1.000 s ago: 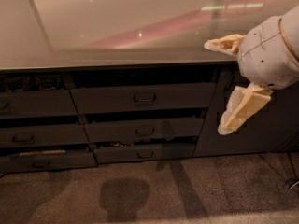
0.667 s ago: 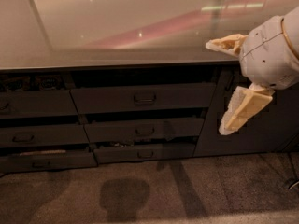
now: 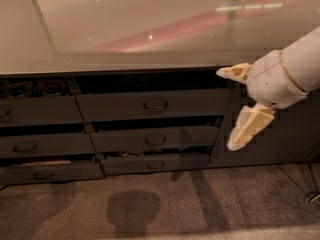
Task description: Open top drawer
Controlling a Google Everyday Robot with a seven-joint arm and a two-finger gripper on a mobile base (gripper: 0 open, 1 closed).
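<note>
The top drawer [image 3: 115, 105] is the tallest dark front of the middle column, just below the countertop, with a small loop handle [image 3: 155, 104] at its centre. A dark gap shows above this front. My gripper [image 3: 227, 109] hangs at the drawer's right end, well to the right of the handle, and it is open. Its upper cream finger [image 3: 235, 72] points left at countertop-edge height, and the lower finger [image 3: 248, 128] angles down in front of the cabinet door. Nothing is between them.
Two shallower drawers [image 3: 156, 139] sit under the top one, and a left column of drawers [image 3: 40, 111] stands slightly ajar with clutter inside. A glossy countertop [image 3: 125, 29] overhangs them. A plain cabinet door [image 3: 280, 139] is at the right, and carpet [image 3: 160, 204] lies below.
My gripper and arm have dropped slightly lower. The drawers look the same.
</note>
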